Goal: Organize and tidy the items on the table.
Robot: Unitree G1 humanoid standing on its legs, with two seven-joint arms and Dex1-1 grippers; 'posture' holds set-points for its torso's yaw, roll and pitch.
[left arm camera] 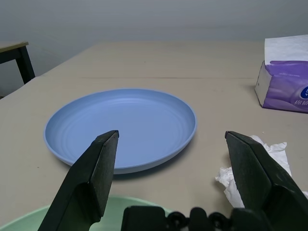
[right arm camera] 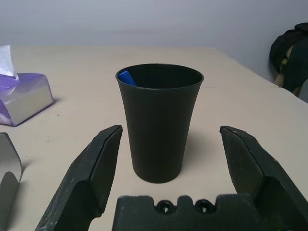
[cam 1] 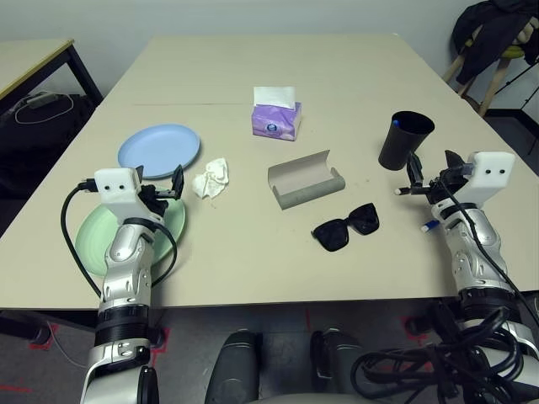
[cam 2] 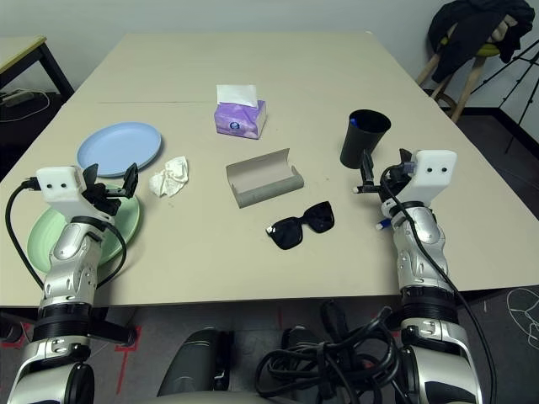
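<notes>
My left gripper [cam 1: 160, 181] hovers open over the pale green plate [cam 1: 88, 242] near the table's front left, facing the pale blue plate [left arm camera: 120, 126] just beyond. A crumpled white tissue [cam 1: 211, 178] lies right of those plates. The grey glasses case [cam 1: 305, 181] lies open at mid-table, with black sunglasses [cam 1: 346, 226] in front of it. My right gripper [right arm camera: 172, 131] stands open a short way before the upright black cup [cam 1: 404, 140], which has a blue pen tip [right arm camera: 126, 77] inside. A blue-white pen [cam 1: 429, 225] lies on the table under my right wrist.
A purple tissue box [cam 1: 276, 114] stands behind the case. The table [cam 1: 253, 269] runs far back. A smaller desk [cam 1: 34, 59] with cables stands at the far left. A stool draped with dark clothing [cam 1: 497, 42] is at the far right.
</notes>
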